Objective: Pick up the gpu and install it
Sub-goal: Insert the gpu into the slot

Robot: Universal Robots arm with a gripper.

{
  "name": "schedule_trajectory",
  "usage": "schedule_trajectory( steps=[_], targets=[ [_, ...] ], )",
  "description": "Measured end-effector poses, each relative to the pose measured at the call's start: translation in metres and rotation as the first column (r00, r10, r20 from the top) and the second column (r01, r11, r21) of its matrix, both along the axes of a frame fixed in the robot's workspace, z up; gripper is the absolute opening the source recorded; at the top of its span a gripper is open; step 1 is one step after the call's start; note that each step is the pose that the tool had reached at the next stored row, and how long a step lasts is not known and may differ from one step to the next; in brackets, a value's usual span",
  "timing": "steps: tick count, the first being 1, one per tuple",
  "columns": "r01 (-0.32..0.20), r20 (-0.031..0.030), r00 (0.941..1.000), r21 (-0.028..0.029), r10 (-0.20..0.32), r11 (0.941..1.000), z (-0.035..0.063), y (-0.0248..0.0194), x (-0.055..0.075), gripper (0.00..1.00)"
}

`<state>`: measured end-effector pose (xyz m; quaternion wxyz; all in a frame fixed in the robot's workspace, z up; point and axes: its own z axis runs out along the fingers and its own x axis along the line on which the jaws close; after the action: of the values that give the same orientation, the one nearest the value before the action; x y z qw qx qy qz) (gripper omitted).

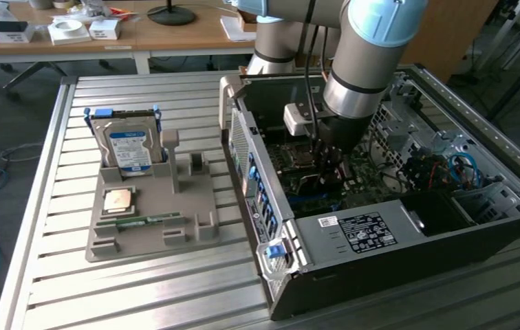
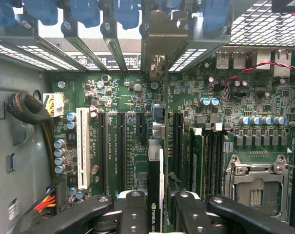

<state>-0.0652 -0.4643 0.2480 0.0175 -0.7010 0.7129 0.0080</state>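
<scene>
- Wrist view: claw (image 2: 156, 214) clamped on the gpu (image 2: 155, 195), one dark finger on each flat face, card seen edge-on with a green logo label at the held end.
- Exterior view: claw (image 1: 326, 159) deep inside the open computer case (image 1: 352, 237), which lies on its side at the exterior view's right of the slatted table (image 1: 141, 289).
- Gpu location: at the green motherboard (image 2: 132, 97), by the row of long dark expansion slots (image 2: 122, 146), between two of them as seen from the wrist; contact with a slot not clear; still gripped.
- Step in hand, by judgement: installing; pick-up done, card carried into the case, whether seated not clear.
- Next move, by judgement: depends on the seating; if not yet in, a straight push in without tilt, if in, opening the claw to release the card.
- Orientation: long axis parallel to the slots, pointing away from the claw toward the rear wall of the case; card on edge, faces upright to the board.
- Elsewhere: grey parts holder (image 1: 150, 213) on the exterior view's left, with a hard drive (image 1: 130, 148) upright in it.
</scene>
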Motion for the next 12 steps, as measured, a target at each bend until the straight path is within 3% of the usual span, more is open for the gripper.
schedule_trajectory(
  steps=[12],
  targets=[
    [0.0, -0.0003, 1.0, 0.0, 0.0, 1.0, -0.0001, 0.0, -0.0001, 0.27]
  ],
)
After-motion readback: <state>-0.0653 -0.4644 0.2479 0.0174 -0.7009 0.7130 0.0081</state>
